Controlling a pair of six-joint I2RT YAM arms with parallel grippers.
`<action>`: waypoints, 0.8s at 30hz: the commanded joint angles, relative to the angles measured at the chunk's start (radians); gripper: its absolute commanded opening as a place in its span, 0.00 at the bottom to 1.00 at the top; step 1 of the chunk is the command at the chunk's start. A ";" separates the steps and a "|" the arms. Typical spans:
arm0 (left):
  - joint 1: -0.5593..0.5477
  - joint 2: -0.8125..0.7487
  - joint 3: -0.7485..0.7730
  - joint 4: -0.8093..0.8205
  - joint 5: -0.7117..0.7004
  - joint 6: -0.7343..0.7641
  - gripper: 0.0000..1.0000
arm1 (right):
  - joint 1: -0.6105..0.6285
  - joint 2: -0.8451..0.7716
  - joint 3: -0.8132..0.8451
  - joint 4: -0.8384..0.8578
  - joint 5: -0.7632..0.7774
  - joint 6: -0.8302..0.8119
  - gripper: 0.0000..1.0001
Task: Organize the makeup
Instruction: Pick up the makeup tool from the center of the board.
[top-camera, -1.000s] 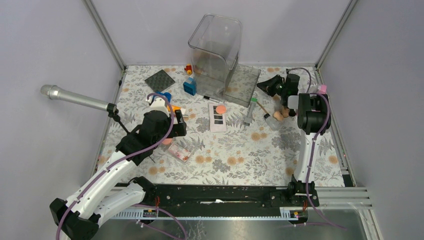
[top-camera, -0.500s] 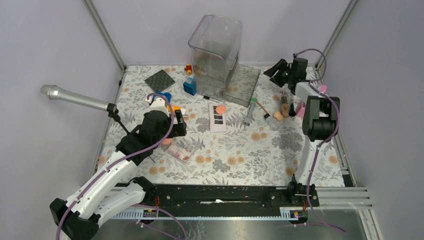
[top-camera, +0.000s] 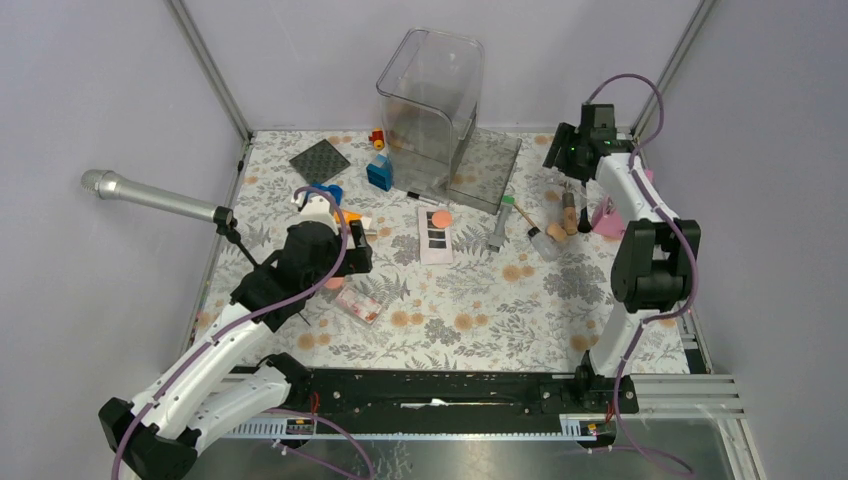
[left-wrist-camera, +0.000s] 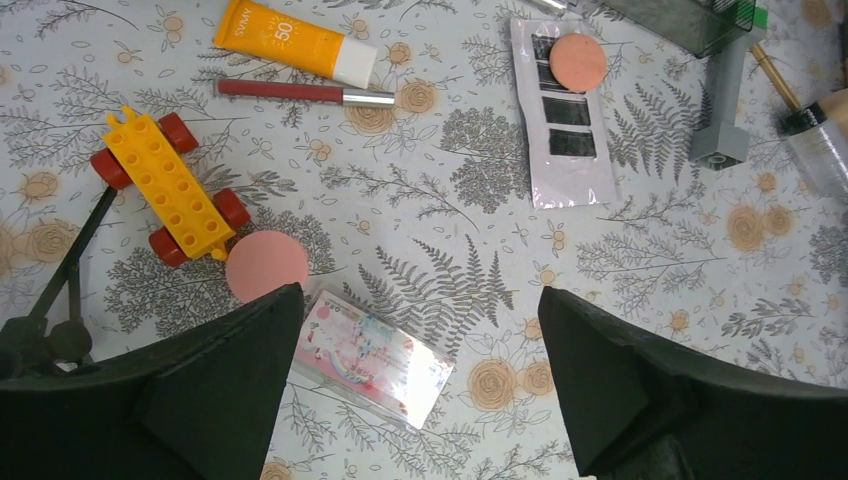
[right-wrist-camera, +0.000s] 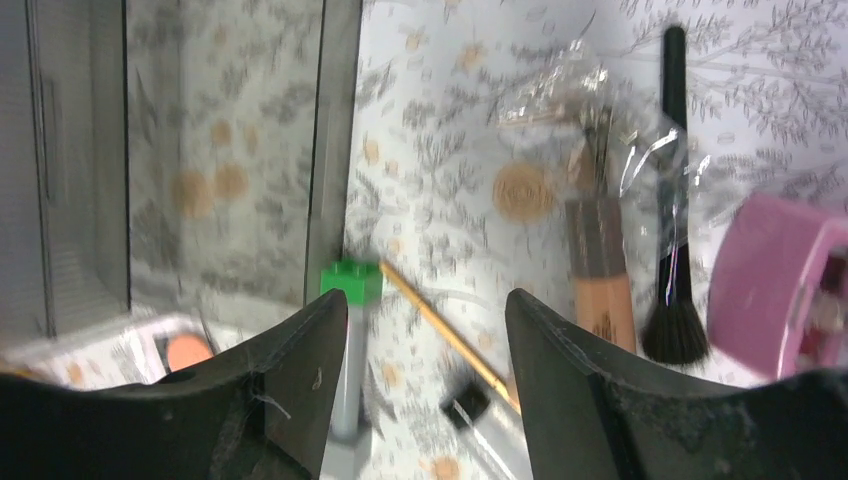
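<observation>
My left gripper (left-wrist-camera: 418, 300) hovers open over the clear pink-shade palette (left-wrist-camera: 370, 355), which lies just inside its left finger with a coral disc (left-wrist-camera: 266, 265) beside it. A white palette (left-wrist-camera: 565, 130) carries a second coral disc (left-wrist-camera: 578, 60). The grey tube with green cap (right-wrist-camera: 350, 340) lies under my right gripper (right-wrist-camera: 425, 300), which is open and empty, high near the far right corner (top-camera: 563, 152). Bagged tan-handled brushes (right-wrist-camera: 600, 270), a black brush (right-wrist-camera: 672, 200) and a thin gold-handled brush (right-wrist-camera: 440, 330) lie below it.
A clear bin (top-camera: 430, 100) stands on a grey tray (top-camera: 490, 165) at the back. An orange sunscreen tube (left-wrist-camera: 290, 40), a red lip gloss (left-wrist-camera: 300, 92) and a yellow toy car (left-wrist-camera: 170, 190) lie left. A microphone (top-camera: 150, 197) juts in; a pink object (top-camera: 605, 218) sits right.
My right gripper has opened, risen and swung back toward the far right corner, away from the brushes on the table. The left arm has not moved.
</observation>
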 joint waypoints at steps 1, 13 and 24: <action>0.000 -0.017 0.047 -0.027 -0.041 0.042 0.99 | 0.061 -0.142 -0.081 -0.129 0.127 -0.112 0.67; 0.000 -0.013 0.064 -0.039 -0.175 0.117 0.99 | 0.062 -0.269 -0.204 -0.237 0.236 -0.132 0.69; 0.000 -0.013 0.023 -0.010 -0.153 0.129 0.99 | 0.051 -0.154 -0.144 -0.243 0.313 -0.066 0.65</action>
